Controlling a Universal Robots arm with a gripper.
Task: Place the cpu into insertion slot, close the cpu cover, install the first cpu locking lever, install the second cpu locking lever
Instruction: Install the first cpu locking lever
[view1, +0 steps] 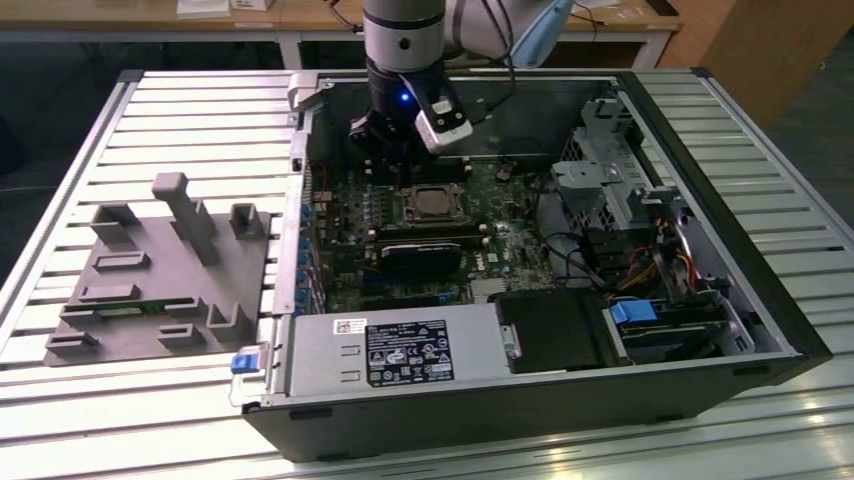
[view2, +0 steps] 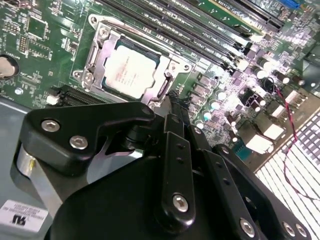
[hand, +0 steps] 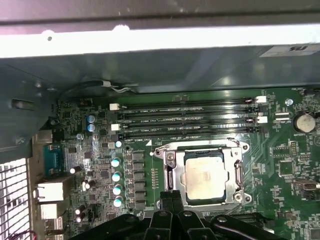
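The cpu (hand: 204, 178) (view2: 131, 70), a pale silvery-tan square, lies flat in the socket on the green motherboard. The cpu cover (hand: 238, 172) (view2: 169, 75), a thin silvery frame, lies down around it with the chip showing through its window. A thin metal lever (hand: 200, 145) runs along a side edge of the socket, at right angles to the memory slots. My gripper (hand: 172, 198) (view2: 176, 106) hangs just beside the socket's edge, fingers pressed together with nothing between them. In the exterior view the gripper (view1: 390, 165) reaches into the open case just behind the socket (view1: 430, 201).
The computer case (view1: 747, 200) lies open on a slatted table. A black card (view1: 419, 256) sits in front of the socket, and a power supply (view1: 400, 350) is at the case's front. Memory slots (hand: 187, 120) run along one side of the socket. A grey fixture (view1: 160, 270) stands at the exterior view's left.
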